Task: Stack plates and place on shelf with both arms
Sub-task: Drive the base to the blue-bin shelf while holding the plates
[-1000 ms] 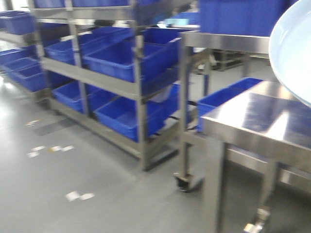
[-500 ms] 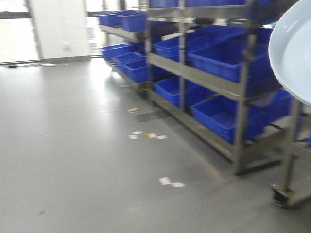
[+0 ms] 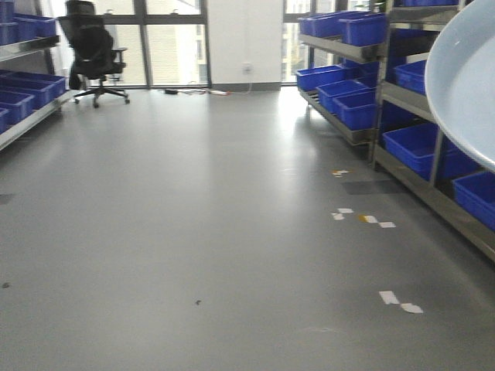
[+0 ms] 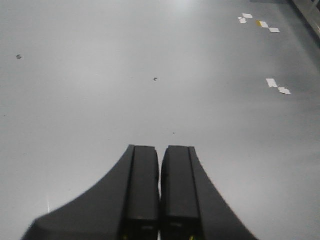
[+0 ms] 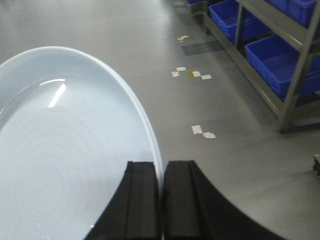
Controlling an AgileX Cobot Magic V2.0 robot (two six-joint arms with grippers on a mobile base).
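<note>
Plate (image 5: 65,150) is right up close in the right wrist view. It's pale bluish-white with faint rings inside, and its rim is pinched between the two black fingers of the right gripper (image 5: 161,170), so that claw is clamped on the rim. The plate is held up in the air over the floor, and in the front view it fills the upper right edge of the shot. Can't tell if it's one plate or two stacked.

Left gripper (image 4: 160,152) has its fingers pressed together with nothing between them, pointing out over grey floor (image 4: 100,75).

A bit further out there are small white tape scraps (image 5: 202,131) on the floor, and one cluster has a yellow bit. Past those, on the right, a metal shelf rack (image 5: 296,90) holds blue bins (image 5: 280,65).

Way at the back of the front view, a black office chair (image 3: 94,48) stands by the windows (image 3: 174,42). More blue bins sit on a rack at the far left.
</note>
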